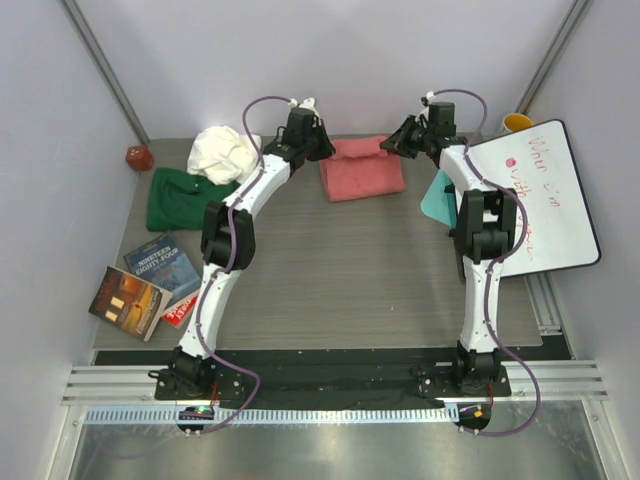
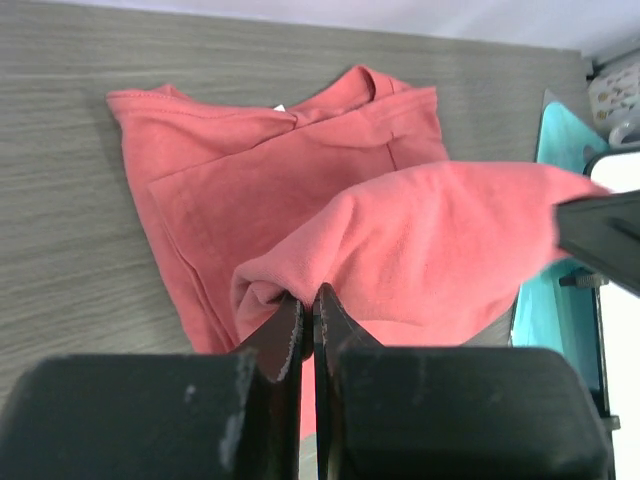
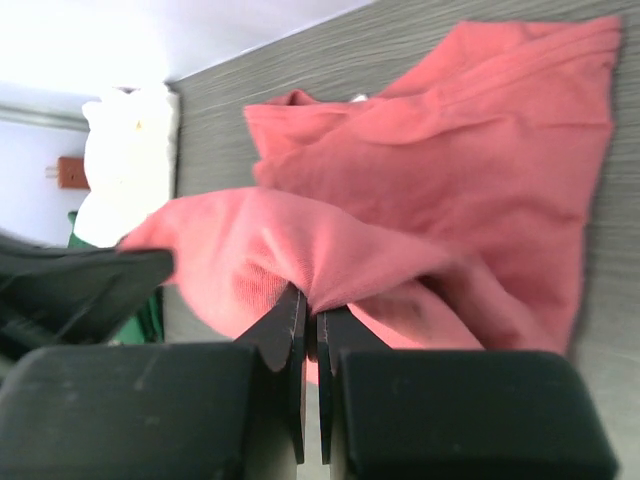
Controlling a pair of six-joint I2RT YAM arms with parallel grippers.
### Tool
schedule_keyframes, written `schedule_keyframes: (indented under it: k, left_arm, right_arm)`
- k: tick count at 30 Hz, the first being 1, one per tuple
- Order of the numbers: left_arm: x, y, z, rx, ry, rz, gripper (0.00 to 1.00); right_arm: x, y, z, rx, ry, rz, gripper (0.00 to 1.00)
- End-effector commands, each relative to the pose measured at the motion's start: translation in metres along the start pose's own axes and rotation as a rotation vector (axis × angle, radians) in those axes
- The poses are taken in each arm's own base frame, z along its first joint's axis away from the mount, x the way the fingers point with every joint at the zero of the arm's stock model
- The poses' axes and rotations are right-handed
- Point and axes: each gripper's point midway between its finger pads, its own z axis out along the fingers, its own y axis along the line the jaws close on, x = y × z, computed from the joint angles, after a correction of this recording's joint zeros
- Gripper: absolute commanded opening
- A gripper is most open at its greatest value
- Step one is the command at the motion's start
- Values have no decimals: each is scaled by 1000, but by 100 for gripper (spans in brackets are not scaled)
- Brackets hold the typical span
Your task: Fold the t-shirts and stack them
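Left gripper [image 2: 308,305]: clamped on a raised fold of the salmon-pink t-shirt [image 2: 240,190]
Right gripper [image 3: 310,312]: pinching the same fold — other end
Green t-shirt [image 1: 180,198]: cream-white t-shirt [image 1: 222,152] bunched at its edge

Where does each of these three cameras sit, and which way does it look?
Top: fixed above and behind the arms, looking down on the table; both whole arms show, left gripper and right gripper at the pink shirt.
Left wrist: on the left arm, looking along its shut fingers, which pinch the shirt.
Right wrist: on the right arm, looking along its own shut fingers, pinching the same shirt.
Shared: both wrist views show the pink shirt and the other gripper.
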Motion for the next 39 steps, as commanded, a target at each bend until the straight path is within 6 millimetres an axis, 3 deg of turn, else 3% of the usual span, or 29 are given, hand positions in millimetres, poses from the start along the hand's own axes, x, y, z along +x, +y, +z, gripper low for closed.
schedule_keyframes:
  k: [1, 4, 6, 7, 8, 9, 10, 11, 12, 14, 22, 26, 29, 32, 33, 35, 37, 38, 39]
  left_arm:
    - [-24, 4, 6, 8, -82, -11, 1]
    - [-18, 12, 9, -7, -70, -10, 0]
    - [-15, 15, 12, -10, -68, -9, 1]
    - [-14, 19, 13, -14, -66, -14, 2]
    - [-12, 23, 15, -16, -62, -23, 5]
    - [-11, 25, 16, -18, -58, -28, 21]
    - [-10, 28, 16, -20, -56, -29, 24]
    - [-11, 30, 16, -25, -57, -31, 25]
    - [-12, 31, 15, -28, -57, -30, 35]
    - [-13, 34, 12, -40, -61, -31, 51]
    - [-22, 40, 8, -38, -76, -56, 66]
    - [-36, 46, -5, -61, -99, -72, 68]
    - [-49, 39, -24, -48, -108, -67, 68]
    - [-49, 23, -43, 3, -76, -66, 67]
    - [-38, 24, -44, 8, -46, -73, 67]
    - [-42, 15, -54, 28, -46, -79, 62]
    - [-34, 7, -55, 62, -9, -84, 53]
    - [-31, 5, -55, 70, 3, -89, 44]
    - [-29, 3, -54, 77, 9, -91, 39]
  right_arm:
    - [-14, -4, 18, -41, -38, 32, 1]
    - [-15, -10, 33, -57, -43, 46, 1]
    - [-13, -17, 42, -63, -46, 62, 7]
    - [-19, -13, 44, -79, -66, 66, 16]
    - [-20, -15, 47, -83, -74, 71, 36]
    - [-19, -17, 50, -86, -76, 78, 48]
    - [-22, -14, 50, -93, -87, 85, 62]
    - [-24, -14, 49, -95, -93, 84, 64]
    - [-25, -12, 48, -95, -98, 85, 68]
    - [-28, -9, 44, -95, -108, 79, 68]
    - [-50, 11, 12, -110, -186, 77, 66]
    - [-63, 15, 0, -132, -218, 111, 66]
    - [-76, 26, -11, -173, -240, 116, 66]
    - [-74, 36, -22, -184, -229, 107, 62]
    - [-68, 37, -29, -174, -224, 106, 59]
    - [-53, 30, -35, -148, -200, 120, 57]
    - [-44, 32, -43, -130, -174, 85, 41]
    - [-34, 29, -41, -111, -150, 68, 35]
    - [-23, 24, -40, -82, -115, 70, 15]
